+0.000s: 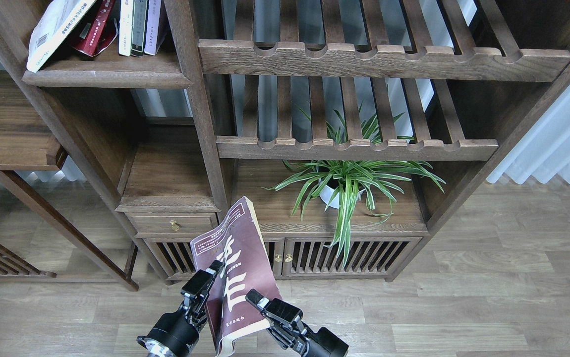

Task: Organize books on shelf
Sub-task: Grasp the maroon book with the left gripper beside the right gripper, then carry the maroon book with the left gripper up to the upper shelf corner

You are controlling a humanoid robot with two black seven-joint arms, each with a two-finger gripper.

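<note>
**Book mid-handoff, low in front of the cabinet**

Book (238, 277) first, since that's the whole job here: the big maroon one with cream characters is being held up in the air, low and center in the head view, in front of the cabinet doors (314, 258). It's tilted and curling a bit, top corner pointing up toward the plant (349, 183).

Only one view, so here goes. Right gripper (260, 302) has its fingers clamped on the book's lower right edge, so that one is grasping it. Left gripper (204, 285) is pressed up against the left side of the cover; looks like it's touching, but I honestly can't tell if the fingers are closed on the book or just resting there.

Up top left is the shelf (106, 74), the solid board with the rounded front edge. It already has a few books (136, 25) standing on it, and a white one (52, 29) leaning hard to the right. Well apart from where the maroon book is now.

My read: this is the regrasp or handoff step, getting the book squared up between both grippers before lifting. Next move probably needs a firm hold near the spine, turning it upright, then a long reach up and left to the shelf. The floppy cover could slip or fold if the grip stays at the corner.
</note>
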